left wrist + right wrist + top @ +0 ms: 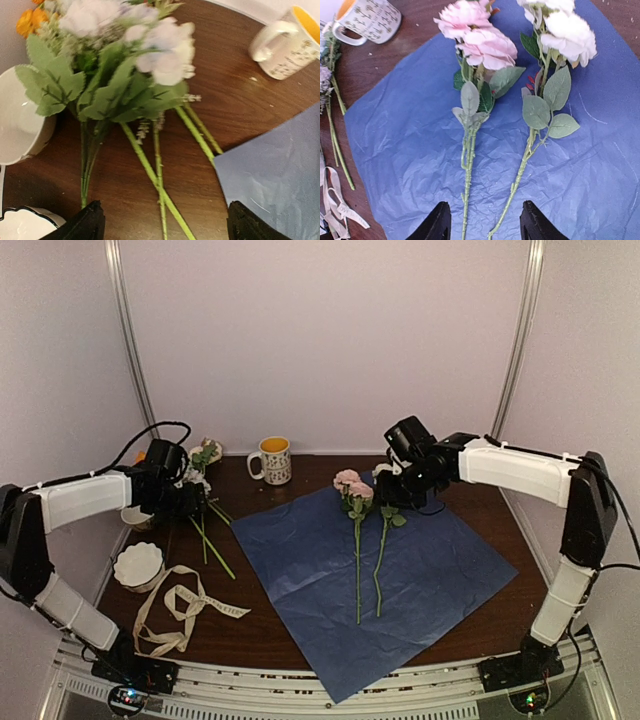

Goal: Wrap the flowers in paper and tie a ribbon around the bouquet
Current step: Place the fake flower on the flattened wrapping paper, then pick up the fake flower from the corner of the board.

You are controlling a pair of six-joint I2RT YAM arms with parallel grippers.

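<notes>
Spread wide over green-stemmed pastel flowers (125, 85), the left hand (167, 222) should pinch one stem low; the right hand (486, 225), released, hovers over creased blue paper (410, 140).

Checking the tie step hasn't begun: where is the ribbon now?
In the top view the ribbon lies loose at the near left, just in front of the white scalloped bowl and left of the blue paper.
</notes>
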